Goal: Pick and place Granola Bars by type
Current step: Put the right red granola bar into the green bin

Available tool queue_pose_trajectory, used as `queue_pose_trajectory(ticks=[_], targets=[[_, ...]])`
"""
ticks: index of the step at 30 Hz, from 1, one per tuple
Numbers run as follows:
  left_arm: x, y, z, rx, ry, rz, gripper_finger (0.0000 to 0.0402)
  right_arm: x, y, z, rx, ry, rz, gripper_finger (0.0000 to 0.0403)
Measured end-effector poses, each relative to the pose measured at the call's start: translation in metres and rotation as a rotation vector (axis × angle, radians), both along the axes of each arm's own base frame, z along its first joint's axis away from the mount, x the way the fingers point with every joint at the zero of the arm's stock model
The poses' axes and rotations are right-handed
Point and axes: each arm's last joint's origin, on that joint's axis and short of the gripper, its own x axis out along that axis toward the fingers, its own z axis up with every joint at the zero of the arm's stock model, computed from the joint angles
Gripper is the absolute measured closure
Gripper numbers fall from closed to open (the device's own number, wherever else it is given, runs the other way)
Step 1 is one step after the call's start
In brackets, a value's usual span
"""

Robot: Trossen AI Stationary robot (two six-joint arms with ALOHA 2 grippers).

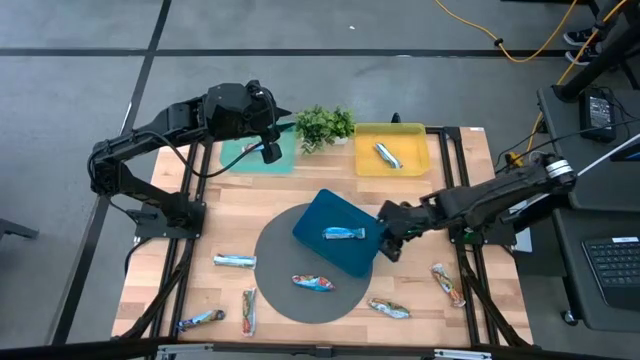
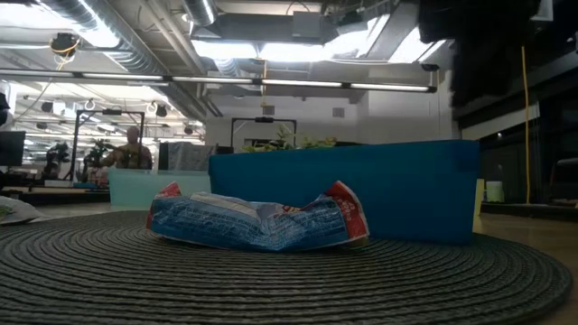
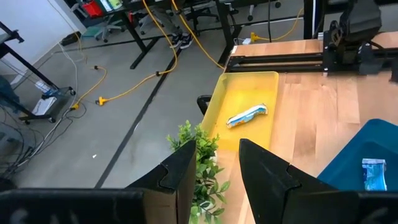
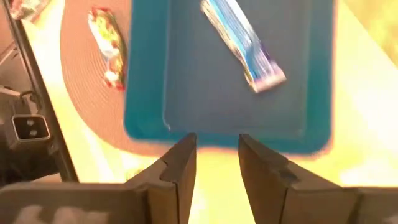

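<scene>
- Wooden bench (image 1: 300, 195) carries scattered Granola Bars (image 1: 234, 261) around a round mat (image 1: 278, 300).
- Right hand (image 1: 388, 240), fingers apart and empty, hovers beside the blue tray (image 1: 320, 215); it could nudge the tray.
- Left hand (image 1: 270, 151), fingers apart, waits over the teal tray (image 1: 240, 157).

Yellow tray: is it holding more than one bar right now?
No, the yellow tray holds a single granola bar, seen from above.

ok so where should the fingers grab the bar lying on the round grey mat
Grip the bar across its narrow middle, coming straight down from above. It lies flat on the mat, long axis roughly left to right in the high view, so the fingers should close across its short width, clear of the blue tray.
</scene>
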Motion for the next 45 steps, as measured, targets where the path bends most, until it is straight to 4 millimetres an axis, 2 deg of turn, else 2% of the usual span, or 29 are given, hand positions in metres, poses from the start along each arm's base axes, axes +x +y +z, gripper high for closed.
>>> queue_pose_trajectory(ticks=[6, 10, 21, 24, 28, 33, 37, 45], targets=[[0.0, 0.0, 0.0, 0.011, 0.007, -0.006, 0.0286, -0.037, 0.01, 0.015, 0.051, 0.126, -0.052, 0.0284], [0.0, 0.0, 0.0, 0.013, 0.008, -0.004, 0.0286, -0.055, 0.018, 0.024, 0.022, 0.237, -0.039, 0.0284], [-0.001, 0.001, 0.0, 0.008, 0.0, 0.035, 0.0286, -0.081, 0.048, 0.016, 0.012, 0.427, 0.028, 0.0284], [-0.001, 0.001, 0.0, 0.007, -0.001, 0.039, 0.0286, -0.084, 0.057, 0.008, 0.014, 0.43, 0.006, 0.0284], [-0.001, 0.001, 0.0, -0.003, -0.008, 0.047, 0.0286, -0.091, 0.067, -0.015, 0.063, 0.429, -0.028, 0.0284], [-0.001, 0.002, 0.0, -0.002, -0.012, 0.073, 0.0286, -0.1, 0.069, -0.039, 0.1, 0.48, -0.092, 0.0279], [-0.001, 0.002, 0.0, -0.014, -0.02, 0.08, 0.0286, -0.105, 0.068, -0.051, 0.131, 0.546, -0.117, 0.0244], [-0.001, 0.002, 0.0, -0.022, -0.026, 0.085, 0.0286, -0.113, 0.063, -0.074, 0.185, 0.643, -0.212, 0.0129]])
